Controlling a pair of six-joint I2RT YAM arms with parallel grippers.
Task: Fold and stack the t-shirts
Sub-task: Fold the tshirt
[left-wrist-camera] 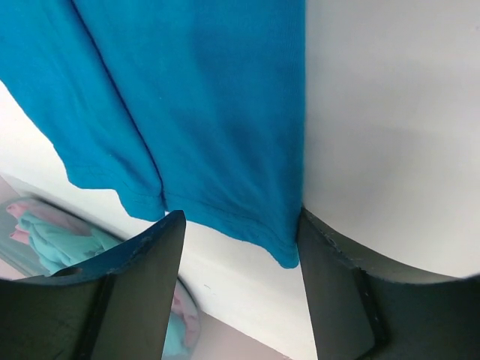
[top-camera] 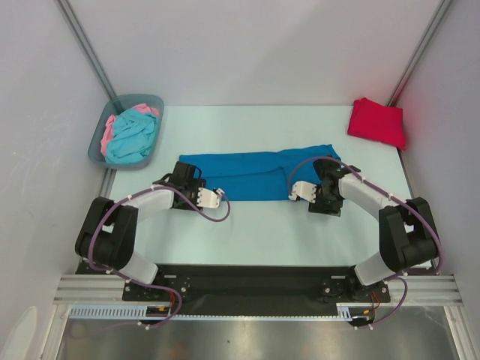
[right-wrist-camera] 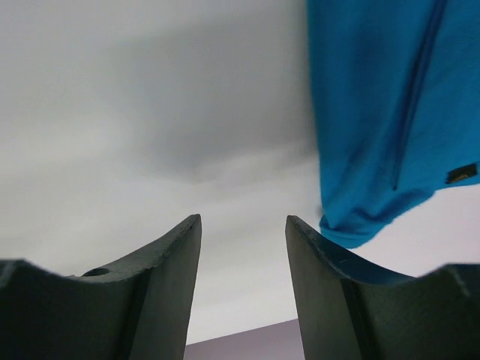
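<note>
A deep blue t-shirt (top-camera: 255, 174) lies folded into a long strip across the middle of the table. My left gripper (top-camera: 182, 174) is at its left end. In the left wrist view the left gripper (left-wrist-camera: 240, 225) is open, and the blue t-shirt (left-wrist-camera: 195, 105) has a corner hanging just inside the right fingertip (left-wrist-camera: 330, 255). My right gripper (top-camera: 327, 178) is at the strip's right end. There the right gripper (right-wrist-camera: 244, 221) is open over bare table, with the blue t-shirt (right-wrist-camera: 382, 112) just outside its right finger. A folded red t-shirt (top-camera: 377, 121) lies at the back right.
A grey-blue bin (top-camera: 101, 139) at the back left holds a turquoise t-shirt (top-camera: 133, 136) and a pink one (top-camera: 109, 126). Grey walls close in the table on the left, back and right. Both arm bases sit at the near edge.
</note>
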